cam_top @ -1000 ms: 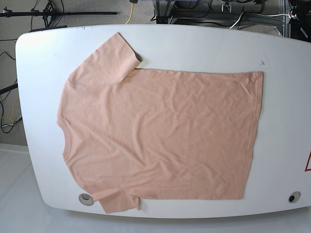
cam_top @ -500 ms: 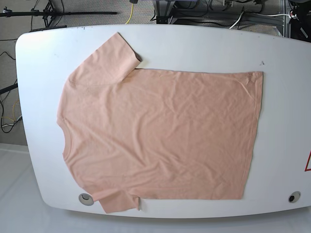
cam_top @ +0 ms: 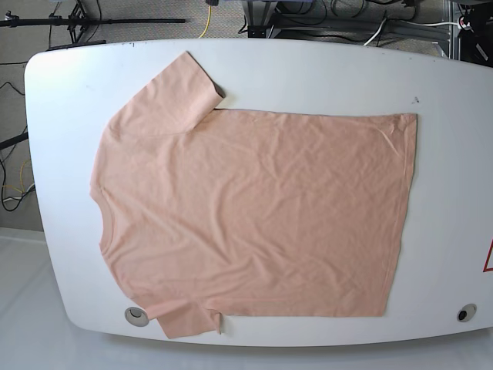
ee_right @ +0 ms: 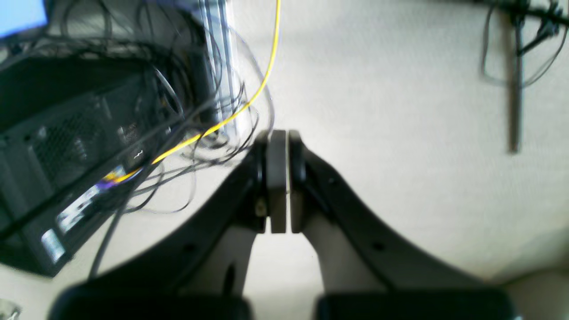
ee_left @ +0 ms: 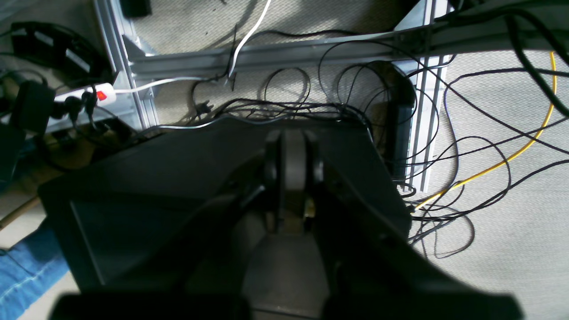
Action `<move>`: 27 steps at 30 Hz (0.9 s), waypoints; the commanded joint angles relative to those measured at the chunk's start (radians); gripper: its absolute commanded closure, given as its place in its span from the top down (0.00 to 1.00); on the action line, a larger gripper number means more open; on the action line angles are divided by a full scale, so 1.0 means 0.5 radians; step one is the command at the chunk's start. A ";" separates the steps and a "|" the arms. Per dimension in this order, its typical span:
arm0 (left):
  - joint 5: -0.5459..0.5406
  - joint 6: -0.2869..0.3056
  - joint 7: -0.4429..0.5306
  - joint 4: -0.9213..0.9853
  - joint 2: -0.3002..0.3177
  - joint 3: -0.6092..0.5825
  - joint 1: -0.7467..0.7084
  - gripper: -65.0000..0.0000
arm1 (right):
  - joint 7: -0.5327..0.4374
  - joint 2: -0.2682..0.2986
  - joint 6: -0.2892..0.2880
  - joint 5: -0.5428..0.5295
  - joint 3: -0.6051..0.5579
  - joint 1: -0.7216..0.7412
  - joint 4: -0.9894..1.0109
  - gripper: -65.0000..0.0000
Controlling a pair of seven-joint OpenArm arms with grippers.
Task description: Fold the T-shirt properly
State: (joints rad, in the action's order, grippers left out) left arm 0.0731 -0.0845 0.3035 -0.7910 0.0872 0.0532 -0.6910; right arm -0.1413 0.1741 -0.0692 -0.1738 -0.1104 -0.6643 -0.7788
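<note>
Both arms are out of the base view. The left gripper (ee_left: 291, 178) and right gripper (ee_right: 278, 178) each have jaws pressed together, holding nothing.

A white table (cam_top: 308, 69) is standing on carpet (ee_right: 400, 89), where black cables (ee_left: 466, 146), a yellow cable (ee_left: 524, 146) and a power strip (ee_left: 89, 94) are lying.

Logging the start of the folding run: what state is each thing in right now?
T-shirt: spread flat, unfolded, lightly wrinkled, collar toward the base view's left.
Table: white, carrying the shirt.
Left gripper: shut, empty, over the floor cables.
Right gripper: shut, empty, over the floor.
</note>
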 commanded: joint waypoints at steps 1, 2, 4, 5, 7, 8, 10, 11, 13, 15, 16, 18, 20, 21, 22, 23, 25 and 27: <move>-0.009 0.001 0.025 -0.068 0.028 0.001 -0.092 0.00 | -0.013 0.038 0.001 -0.013 0.012 -0.102 -0.080 0.00; -0.010 0.002 0.023 -0.093 0.031 0.002 -0.109 0.00 | -0.011 0.044 0.000 -0.015 0.017 -0.117 -0.104 0.00; -0.007 0.001 0.016 -0.149 0.039 0.001 -0.141 0.00 | -0.005 0.057 -0.002 -0.020 0.027 -0.144 -0.144 0.00; -0.006 0.000 0.009 -0.185 0.043 0.001 -0.160 0.00 | -0.004 0.063 -0.002 -0.023 0.033 -0.158 -0.163 0.00; -0.014 -0.004 -0.024 -0.354 0.053 0.005 -0.245 0.00 | 0.002 0.084 -0.002 -0.020 0.067 -0.227 -0.234 0.00; -0.023 -0.007 -0.052 -0.487 0.058 0.011 -0.310 0.00 | 0.007 0.099 -0.002 -0.014 0.093 -0.281 -0.285 0.00; -0.034 -0.006 -0.067 -0.579 0.069 0.010 -0.358 0.00 | 0.005 0.112 -0.003 -0.015 0.110 -0.317 -0.334 0.00; -0.042 -0.005 -0.079 -0.628 0.072 0.009 -0.383 0.00 | 0.005 0.116 -0.004 -0.015 0.123 -0.338 -0.356 0.00; -0.059 -0.004 -0.092 -0.727 0.080 0.008 -0.437 0.00 | 0.003 0.127 -0.004 -0.015 0.152 -0.382 -0.405 0.00; -0.081 -0.004 -0.094 -0.830 0.090 0.008 -0.493 0.00 | -0.003 0.139 -0.003 -0.015 0.186 -0.432 -0.464 0.00; -0.093 -0.004 -0.095 -0.883 0.096 0.008 -0.522 0.00 | -0.006 0.146 -0.003 -0.015 0.204 -0.457 -0.495 0.00; -0.125 -0.001 -0.097 -0.991 0.105 0.006 -0.582 0.00 | -0.006 0.156 0.001 -0.017 0.248 -0.517 -0.562 0.00; -0.185 -0.001 -0.097 -1.205 0.133 -0.016 -0.708 0.00 | -0.006 0.172 -0.007 -0.019 0.324 -0.609 -0.736 0.00; -0.202 -0.002 -0.100 -1.254 0.137 -0.014 -0.732 0.00 | -0.006 0.178 -0.006 -0.019 0.340 -0.631 -0.770 0.00; -0.219 -0.002 -0.104 -1.302 0.142 -0.012 -0.756 0.00 | -0.006 0.184 -0.006 -0.020 0.355 -0.653 -0.804 0.00; -0.231 -0.003 -0.105 -1.349 0.146 -0.008 -0.781 0.00 | -0.006 0.188 -0.006 -0.019 0.374 -0.672 -0.838 0.00; -0.254 -0.003 -0.107 -1.440 0.155 0.000 -0.828 0.00 | 0.000 0.196 -0.006 -0.019 0.409 -0.707 -0.904 0.00; -0.272 -0.003 -0.111 -1.525 0.163 0.013 -0.872 0.00 | 0.007 0.204 -0.006 -0.020 0.444 -0.739 -0.972 0.00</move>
State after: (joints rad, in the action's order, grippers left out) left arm -0.0559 -0.0792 0.2180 -1.5051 0.1596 0.0505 -1.0870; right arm -0.1188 0.2657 -0.0746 -0.1829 0.0975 -0.9962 -1.2285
